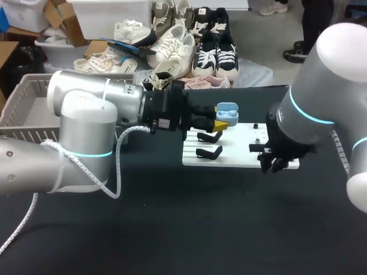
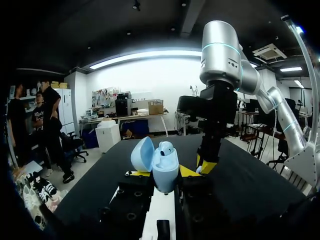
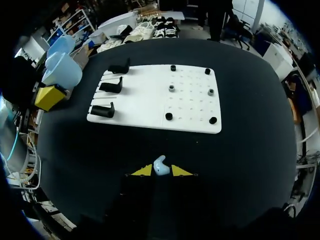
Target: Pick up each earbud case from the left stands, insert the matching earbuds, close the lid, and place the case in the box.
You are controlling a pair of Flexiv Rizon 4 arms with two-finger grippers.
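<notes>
Pinching a pale blue earbud (image 3: 160, 165) between its yellow tips, the right gripper (image 3: 160, 171) hangs above the near edge of the white board (image 3: 150, 107). The bud pokes out ahead of the fingers. Beyond it, three black stands (image 3: 112, 85) line one end of the board, all bare.

Past that end, the left gripper (image 2: 161, 174) clamps the earbud case (image 2: 165, 167) by its body from two sides and holds it above the table. The case stands upright with its mouth up, and the lid is tipped back on the side away from the right gripper. A seated earbud (image 2: 166, 148) fills one socket; the other socket I cannot make out.

From the held bud, the case lies across the board, toward the stands and farther out. By my judgement, the right arm must cross there and lower the bud into that upward mouth.
</notes>
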